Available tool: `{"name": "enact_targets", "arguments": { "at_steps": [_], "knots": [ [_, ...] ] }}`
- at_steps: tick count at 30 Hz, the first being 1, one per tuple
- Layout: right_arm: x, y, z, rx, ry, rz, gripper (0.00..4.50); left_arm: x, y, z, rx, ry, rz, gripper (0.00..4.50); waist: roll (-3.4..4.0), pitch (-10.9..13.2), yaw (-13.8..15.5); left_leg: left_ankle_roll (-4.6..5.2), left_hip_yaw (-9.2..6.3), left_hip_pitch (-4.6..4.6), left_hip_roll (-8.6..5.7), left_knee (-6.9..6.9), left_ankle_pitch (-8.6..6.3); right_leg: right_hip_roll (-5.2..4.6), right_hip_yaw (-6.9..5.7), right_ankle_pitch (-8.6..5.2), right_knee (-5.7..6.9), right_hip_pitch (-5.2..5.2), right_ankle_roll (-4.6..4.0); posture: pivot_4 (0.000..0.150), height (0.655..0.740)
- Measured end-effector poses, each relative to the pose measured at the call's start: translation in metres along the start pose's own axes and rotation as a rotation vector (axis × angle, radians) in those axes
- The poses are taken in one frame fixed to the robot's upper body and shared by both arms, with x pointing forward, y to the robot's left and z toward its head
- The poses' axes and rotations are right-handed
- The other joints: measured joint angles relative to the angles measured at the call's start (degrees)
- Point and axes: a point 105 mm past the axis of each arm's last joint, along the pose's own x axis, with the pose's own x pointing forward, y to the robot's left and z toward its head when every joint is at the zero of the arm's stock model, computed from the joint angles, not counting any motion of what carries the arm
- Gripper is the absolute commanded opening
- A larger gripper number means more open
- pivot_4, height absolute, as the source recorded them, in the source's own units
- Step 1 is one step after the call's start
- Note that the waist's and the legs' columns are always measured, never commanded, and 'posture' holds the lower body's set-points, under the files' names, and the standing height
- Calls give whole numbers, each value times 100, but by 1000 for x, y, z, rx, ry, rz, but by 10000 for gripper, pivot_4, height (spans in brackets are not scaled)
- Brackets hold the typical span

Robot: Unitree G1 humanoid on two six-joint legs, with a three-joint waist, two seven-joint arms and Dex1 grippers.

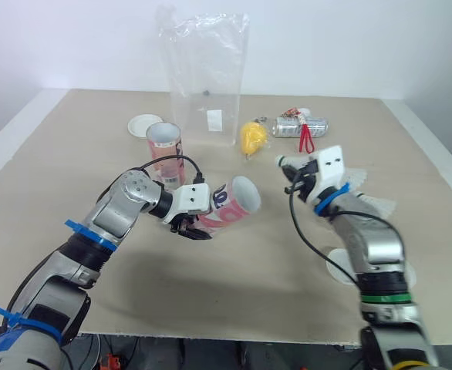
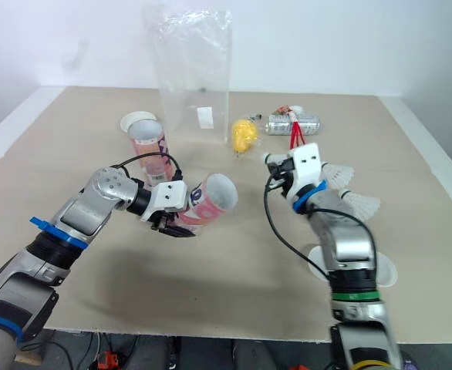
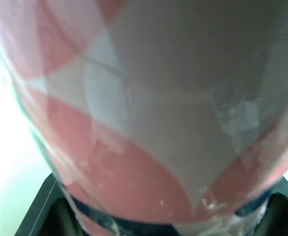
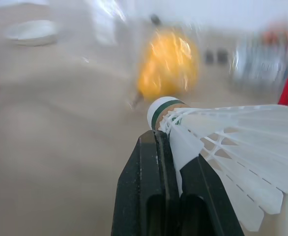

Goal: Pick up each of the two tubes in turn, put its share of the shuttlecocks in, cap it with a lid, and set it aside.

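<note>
My left gripper (image 1: 190, 228) is shut on a pink and white tube (image 1: 230, 203), held tilted just above the table with its open mouth (image 1: 244, 192) facing right. The tube's wall (image 3: 149, 123) sits close between the fingers in the left wrist view. A short way right of that mouth, my right gripper (image 1: 293, 177) is shut on a white shuttlecock (image 4: 222, 132), whose green-banded cork (image 4: 159, 109) points toward the tube. A second pink tube (image 1: 164, 146) stands upright behind the left gripper. One white lid (image 1: 143, 124) lies at the back left; another lid (image 2: 384, 271) lies under my right forearm.
A tall clear plastic bag (image 1: 207, 77) stands at the back centre. Beside it lie a yellow object (image 1: 252, 137) and a silver can with a red strap (image 1: 301, 127). Loose shuttlecocks (image 1: 374, 205) rest on the table right of my right arm.
</note>
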Motion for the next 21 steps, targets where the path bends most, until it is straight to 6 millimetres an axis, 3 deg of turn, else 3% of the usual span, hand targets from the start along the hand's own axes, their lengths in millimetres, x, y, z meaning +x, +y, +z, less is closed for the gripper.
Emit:
{"name": "enact_targets", "arguments": {
  "at_steps": [4,8,12,21],
  "knots": [
    [-30,11,54,-349,-123,242,488,0,1,0,-9,0,-12,29749,4,-2,-2,0,-2,5,3,-1,0,4,0,-1,-2,4,1,1500,7400],
    [-52,43,77,-582,-196,489,488,2,2,0,-29,-7,-21,29749,4,-1,7,0,-2,5,0,3,0,0,0,-4,-7,9,-3,1500,7400],
    [-66,70,76,-705,-224,648,488,2,3,1,-36,-8,-28,29749,4,-1,5,-1,2,5,-1,3,-1,-6,0,-8,-14,12,-8,1500,7400],
    [-49,86,55,-793,-205,713,488,3,3,3,-37,-10,-28,29749,3,-1,12,-1,3,4,-1,9,-1,-7,0,-10,-13,11,-14,1500,7400]
  ]
}}
